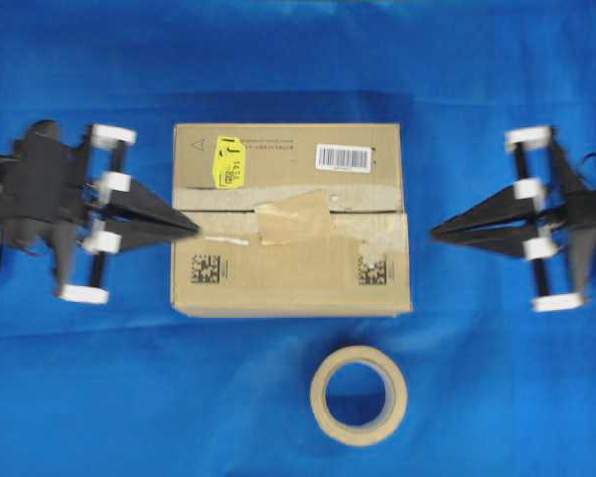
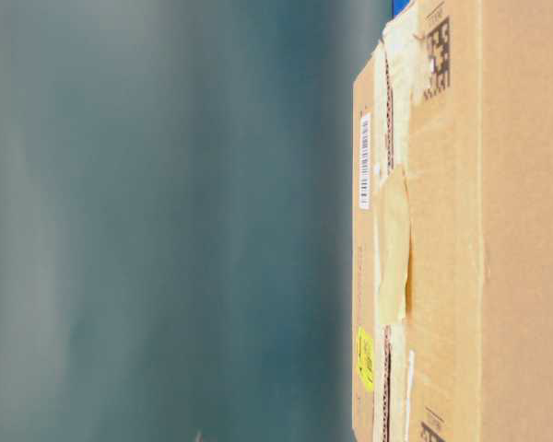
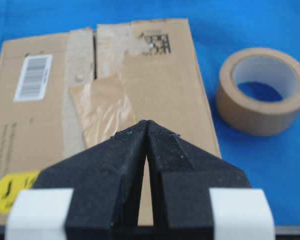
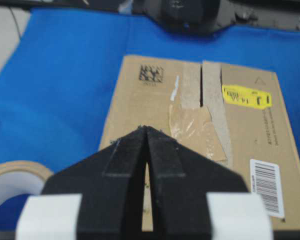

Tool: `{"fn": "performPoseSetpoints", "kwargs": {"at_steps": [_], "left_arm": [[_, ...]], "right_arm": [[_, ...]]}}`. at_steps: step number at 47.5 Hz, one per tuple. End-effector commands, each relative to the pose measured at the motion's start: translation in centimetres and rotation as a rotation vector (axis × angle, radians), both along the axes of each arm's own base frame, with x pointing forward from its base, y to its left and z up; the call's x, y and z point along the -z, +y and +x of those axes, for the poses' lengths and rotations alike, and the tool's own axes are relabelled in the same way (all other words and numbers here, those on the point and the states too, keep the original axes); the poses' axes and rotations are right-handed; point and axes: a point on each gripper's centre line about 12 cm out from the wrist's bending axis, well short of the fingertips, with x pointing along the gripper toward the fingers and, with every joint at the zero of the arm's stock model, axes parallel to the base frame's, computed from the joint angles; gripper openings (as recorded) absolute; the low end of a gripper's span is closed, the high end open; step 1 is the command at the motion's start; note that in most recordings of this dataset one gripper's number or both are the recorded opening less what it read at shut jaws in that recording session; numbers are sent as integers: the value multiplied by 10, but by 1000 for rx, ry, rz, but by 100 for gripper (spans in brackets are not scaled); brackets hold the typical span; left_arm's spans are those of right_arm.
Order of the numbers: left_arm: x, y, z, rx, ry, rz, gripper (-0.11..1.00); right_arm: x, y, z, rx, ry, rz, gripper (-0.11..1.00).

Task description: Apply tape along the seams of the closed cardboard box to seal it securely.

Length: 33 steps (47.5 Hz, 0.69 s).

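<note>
The cardboard box (image 1: 290, 219) is sitting in the middle of the overhead frame on the blue-covered counter (image 1: 99, 397), and the tape (image 1: 296, 221) is lying at its centre, a tan, slightly glossy rectangle crossing the seams (image 1: 219, 210). In the left wrist view its surface is looking wrinkled and filmy, so it is probably thin, limp and sticky underneath; it would best be pressed flat along its edges rather than pinched, since lifting a corner could curl it. The seam is showing as a dark line bordered by paler, rough torn strips, where adhesion may be weaker. The box is looking stiff, matte and light.

The left gripper (image 1: 191, 228) is pointing at the box's left edge, jaws fully closed and holding nothing. The right gripper (image 1: 437, 233) is sitting just off the right edge, likewise closed and empty. A round beige tape roll (image 1: 359, 395) is lying below the box.
</note>
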Motion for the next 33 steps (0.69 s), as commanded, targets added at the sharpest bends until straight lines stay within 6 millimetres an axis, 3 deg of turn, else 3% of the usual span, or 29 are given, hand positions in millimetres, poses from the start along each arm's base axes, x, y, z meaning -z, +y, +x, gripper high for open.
{"fn": "performPoseSetpoints", "kwargs": {"at_steps": [1, 9, 17, 26, 33], "left_arm": [[-13, 2, -19, -1, -44, -6, 0], [-16, 5, -59, 1, -74, -16, 0], [0, 8, -88, 2, -83, -20, 0], [22, 9, -101, -4, -29, -42, 0], [38, 10, -103, -17, 30, -72, 0]], "right_arm": [[-8, -1, -13, -12, -8, 1, 0], [5, -6, -37, -12, 45, 3, 0], [29, -16, -53, 27, 97, 4, 0], [58, -22, -62, 57, 165, 3, 0], [68, -22, -64, 58, 192, 1, 0]]}}
